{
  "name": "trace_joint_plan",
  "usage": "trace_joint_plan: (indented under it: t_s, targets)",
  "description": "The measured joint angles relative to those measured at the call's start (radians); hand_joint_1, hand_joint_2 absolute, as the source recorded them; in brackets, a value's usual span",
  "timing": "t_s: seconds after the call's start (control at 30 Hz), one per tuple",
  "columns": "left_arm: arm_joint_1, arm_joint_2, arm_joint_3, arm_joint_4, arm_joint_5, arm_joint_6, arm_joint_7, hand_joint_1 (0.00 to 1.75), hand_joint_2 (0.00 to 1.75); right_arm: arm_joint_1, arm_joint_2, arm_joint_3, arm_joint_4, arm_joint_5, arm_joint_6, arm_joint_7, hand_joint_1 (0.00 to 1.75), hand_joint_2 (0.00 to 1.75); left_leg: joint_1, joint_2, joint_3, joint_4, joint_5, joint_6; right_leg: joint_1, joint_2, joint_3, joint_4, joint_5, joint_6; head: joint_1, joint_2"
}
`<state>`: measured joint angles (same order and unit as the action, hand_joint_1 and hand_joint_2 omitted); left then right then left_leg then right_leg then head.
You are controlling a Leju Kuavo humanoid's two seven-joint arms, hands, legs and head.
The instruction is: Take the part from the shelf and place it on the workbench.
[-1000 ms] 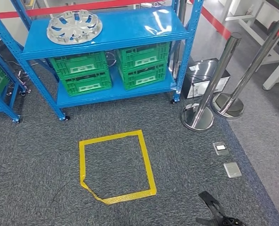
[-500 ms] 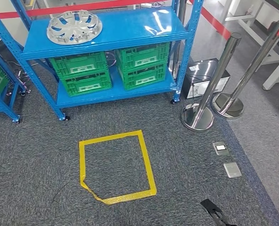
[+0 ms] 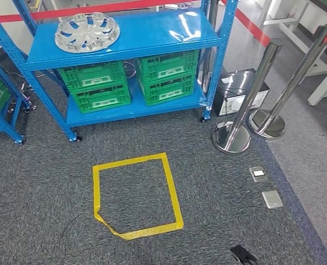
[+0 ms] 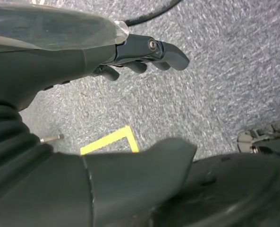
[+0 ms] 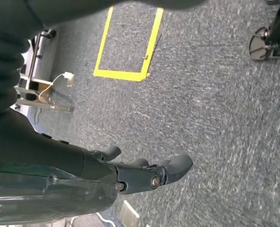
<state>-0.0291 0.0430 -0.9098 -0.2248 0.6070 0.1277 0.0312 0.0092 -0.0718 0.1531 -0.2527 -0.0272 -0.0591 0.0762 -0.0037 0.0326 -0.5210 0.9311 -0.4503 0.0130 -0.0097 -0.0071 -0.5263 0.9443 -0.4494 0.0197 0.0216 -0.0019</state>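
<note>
Right hand [image 3: 244,254] lower at frame edge, empty, part [image 3: 87,31] unmoved on shelf [image 3: 153,34]

part [image 3: 87,31] on shelf [image 3: 153,34], crates [image 3: 96,85] below

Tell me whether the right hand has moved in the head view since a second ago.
Yes. The right hand has dropped toward the bottom edge of the head view, farther from the grey floor plate, which has stayed put.
</note>
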Motion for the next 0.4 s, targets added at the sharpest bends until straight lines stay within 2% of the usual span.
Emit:
trace_joint_plan:
  t_s: [0.4]
  targets:
    - [0.07,-0.01,0.292,-0.049,-0.269,-0.055,-0.013,0.0,0.0,0.054,0.025,-0.027,-0.031,0.01,0.024,-0.033,0.0,0.0,0.0,0.0,0.0,0.0,0.0,0.0,0.0,0.0,0.0,0.0,0.0,0.0,0.0,0.0]
